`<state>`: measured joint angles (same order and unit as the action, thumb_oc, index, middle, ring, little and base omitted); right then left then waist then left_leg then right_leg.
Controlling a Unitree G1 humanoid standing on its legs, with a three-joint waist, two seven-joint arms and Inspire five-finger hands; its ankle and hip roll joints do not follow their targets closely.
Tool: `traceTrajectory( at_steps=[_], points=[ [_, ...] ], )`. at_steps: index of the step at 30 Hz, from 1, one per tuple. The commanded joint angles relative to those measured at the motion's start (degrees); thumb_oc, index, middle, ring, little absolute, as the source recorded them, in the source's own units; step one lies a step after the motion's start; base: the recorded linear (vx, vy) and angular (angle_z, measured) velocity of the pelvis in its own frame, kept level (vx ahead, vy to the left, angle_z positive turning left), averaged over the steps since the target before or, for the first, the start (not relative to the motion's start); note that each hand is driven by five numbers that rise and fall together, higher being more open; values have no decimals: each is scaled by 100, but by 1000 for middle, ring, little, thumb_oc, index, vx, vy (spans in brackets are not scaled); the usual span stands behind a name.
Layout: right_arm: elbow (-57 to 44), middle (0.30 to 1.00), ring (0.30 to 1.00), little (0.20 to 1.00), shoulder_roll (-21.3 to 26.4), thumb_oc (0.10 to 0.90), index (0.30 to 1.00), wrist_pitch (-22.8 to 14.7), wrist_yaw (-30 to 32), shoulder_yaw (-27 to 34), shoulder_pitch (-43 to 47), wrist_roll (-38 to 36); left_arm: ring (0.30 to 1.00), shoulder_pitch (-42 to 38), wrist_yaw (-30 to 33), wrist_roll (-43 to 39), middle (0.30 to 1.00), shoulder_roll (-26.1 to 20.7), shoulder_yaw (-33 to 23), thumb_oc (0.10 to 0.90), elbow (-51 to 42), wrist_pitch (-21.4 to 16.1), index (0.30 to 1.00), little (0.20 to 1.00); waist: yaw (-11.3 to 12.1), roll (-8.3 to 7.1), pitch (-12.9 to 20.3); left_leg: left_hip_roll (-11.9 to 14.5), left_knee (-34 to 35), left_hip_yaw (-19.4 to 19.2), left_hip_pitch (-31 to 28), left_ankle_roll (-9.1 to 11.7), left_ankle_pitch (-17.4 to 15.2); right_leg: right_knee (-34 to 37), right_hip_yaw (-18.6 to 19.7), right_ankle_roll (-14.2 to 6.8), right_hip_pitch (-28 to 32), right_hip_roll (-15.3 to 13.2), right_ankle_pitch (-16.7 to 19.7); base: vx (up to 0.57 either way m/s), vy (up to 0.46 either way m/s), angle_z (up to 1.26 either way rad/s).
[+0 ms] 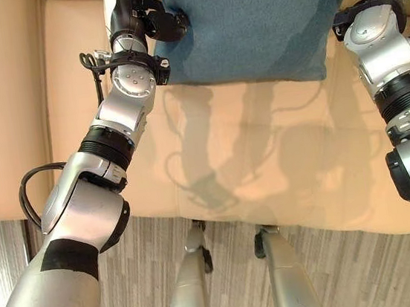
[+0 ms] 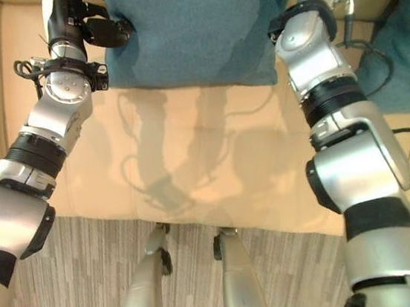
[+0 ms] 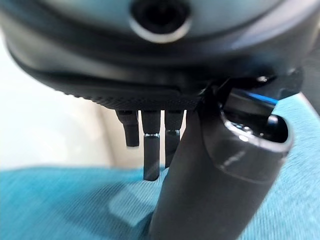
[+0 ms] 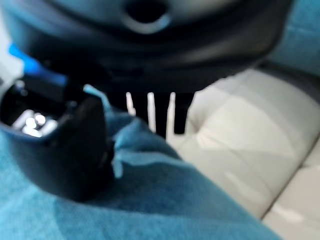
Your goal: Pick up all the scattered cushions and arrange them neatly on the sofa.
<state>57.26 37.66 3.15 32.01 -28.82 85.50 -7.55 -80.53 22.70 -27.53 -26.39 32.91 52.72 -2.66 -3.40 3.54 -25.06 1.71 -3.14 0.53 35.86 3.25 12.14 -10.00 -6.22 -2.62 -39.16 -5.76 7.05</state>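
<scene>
A teal cushion (image 1: 249,21) rests between the two hands on the seat of a beige sofa (image 1: 266,161), its lower edge touching the seat and the robot's shadow falling on the leather in front.

The left hand (image 1: 162,20) is letting go of the cushion's left edge. In the left wrist view its thumb (image 3: 200,190) lies across the teal fabric while the fingers (image 3: 150,145) reach down behind the cloth, and the hand is opening to release the cushion.

The right hand (image 4: 60,145) is letting go of the opposite edge. In the right wrist view its thumb presses into a bunched fold of the fabric and the fingers (image 4: 150,107) stand on the far side of that fold, and this hand too is opening to release the cushion. Pale sofa upholstery shows just beyond those fingers.

A second teal cushion (image 2: 407,61) lies further out past the right arm, on the sofa's right side, well apart from the first one. Grey wood-pattern floor (image 1: 354,270) runs along the near edge of the sofa.
</scene>
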Motion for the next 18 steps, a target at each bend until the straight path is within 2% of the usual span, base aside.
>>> traceTrajectory(
  at_steps=[1,8,15,17,18],
  points=[
    [-345,900,900,900,-86,800,900,-235,-9,-218,71,194,900,-316,-44,90,900,-14,-113,800,-561,-877,900,900,94,94,803,63,814,-2,-267,264,-291,-748,66,-375,-189,157,-1140,-13,3,-4],
    [-509,900,900,900,352,800,900,-303,-180,167,-760,172,900,434,-180,100,900,-604,-540,800,-483,-836,900,900,103,64,715,77,814,-5,-357,289,-283,-720,47,-361,-88,181,-1121,-28,0,1],
    [-1246,900,900,900,837,800,900,-462,-234,954,-1849,158,900,1238,-219,-10,900,-1119,-1247,800,-732,-908,900,900,86,0,801,81,814,-45,-587,306,-321,-611,58,-353,216,206,-1111,-15,6,2],
    [-1686,900,900,900,889,800,900,-527,-210,1392,-2484,236,900,1729,-179,-36,900,-1216,-1615,800,-999,-940,900,900,59,-24,876,96,814,-65,-729,309,-365,-508,51,-351,416,201,-1105,10,8,-2],
    [-2128,900,900,900,913,800,900,-597,-343,1827,-3262,290,900,2315,-225,60,900,-1336,-1901,800,-1389,-952,900,900,26,-48,965,114,814,-87,-898,308,-418,-380,44,-338,658,215,-1095,45,19,-2]
  ],
)
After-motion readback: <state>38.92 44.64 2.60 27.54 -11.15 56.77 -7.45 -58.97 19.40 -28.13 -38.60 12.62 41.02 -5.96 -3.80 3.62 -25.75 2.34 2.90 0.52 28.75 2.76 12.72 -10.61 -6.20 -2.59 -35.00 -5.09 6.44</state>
